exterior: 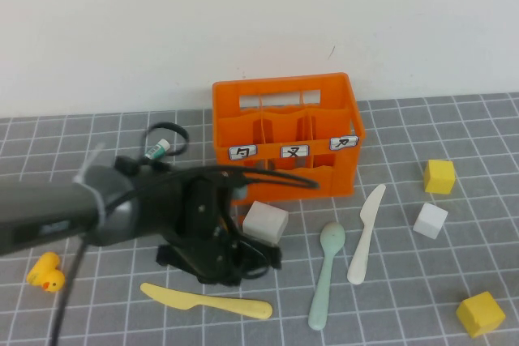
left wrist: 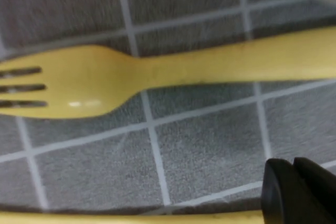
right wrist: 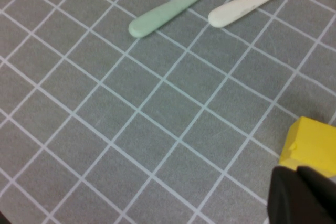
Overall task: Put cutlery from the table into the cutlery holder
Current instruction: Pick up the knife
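The orange cutlery holder (exterior: 284, 137) stands at the back of the grey table (exterior: 405, 281). In front of it lie a pale yellow knife (exterior: 207, 300), a mint-green spoon (exterior: 326, 273) and a cream-white knife (exterior: 366, 232). My left gripper (exterior: 215, 255) hangs low over the table between the holder and the yellow knife. It hides the fork in the high view. In the left wrist view the pale yellow fork (left wrist: 157, 72) lies flat just beyond my shut, empty left gripper (left wrist: 294, 184). My right gripper (right wrist: 300, 198) is shut and empty beside a yellow cube (right wrist: 312, 145); spoon handle (right wrist: 178, 6) lies farther off.
A white cube (exterior: 265, 222) sits right beside the left arm. Another white cube (exterior: 430, 220) and two yellow cubes (exterior: 439, 176) (exterior: 480, 313) lie on the right. A yellow duck (exterior: 47, 273) is at the left; a glue stick (exterior: 158, 150) lies behind the arm.
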Controlling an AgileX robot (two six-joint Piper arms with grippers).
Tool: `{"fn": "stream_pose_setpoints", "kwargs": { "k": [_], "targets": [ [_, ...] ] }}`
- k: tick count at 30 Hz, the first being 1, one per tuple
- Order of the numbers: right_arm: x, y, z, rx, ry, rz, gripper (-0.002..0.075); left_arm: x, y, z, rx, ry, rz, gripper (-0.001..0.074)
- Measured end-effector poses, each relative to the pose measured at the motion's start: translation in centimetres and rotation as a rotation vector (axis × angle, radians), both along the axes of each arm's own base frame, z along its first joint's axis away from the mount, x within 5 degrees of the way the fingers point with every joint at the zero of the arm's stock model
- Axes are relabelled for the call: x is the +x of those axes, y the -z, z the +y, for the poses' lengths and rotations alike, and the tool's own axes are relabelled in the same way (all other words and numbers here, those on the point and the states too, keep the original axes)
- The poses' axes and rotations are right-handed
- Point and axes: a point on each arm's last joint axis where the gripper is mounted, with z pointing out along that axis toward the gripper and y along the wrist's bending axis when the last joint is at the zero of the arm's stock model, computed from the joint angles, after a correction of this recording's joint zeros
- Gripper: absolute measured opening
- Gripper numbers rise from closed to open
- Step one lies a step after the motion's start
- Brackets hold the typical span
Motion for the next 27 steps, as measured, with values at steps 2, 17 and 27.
{"fn": "stream_pose_setpoints", "kwargs": {
  "k": [2, 17, 27],
  "targets": [
    [0.0, 0.0, 0.0, 0.0, 0.0, 0.0, -0.0003, -0.1, 0.7, -0.6, 0.01, 0.027, 0.02, -0.0001],
    [-0.2, 0.0, 0.2, 0.013, -0.024, 0.018, -0.0003, -3.9, 1.7, -2.5, 0.134, 0.251, 0.23, -0.0001],
    [-0.3, 0.0, 0.3, 0.024, -0.031, 0.017, -0.0003, -4.2, -1.2, -2.0, 0.093, 0.16, 0.155, -0.0001]
  ]
}}
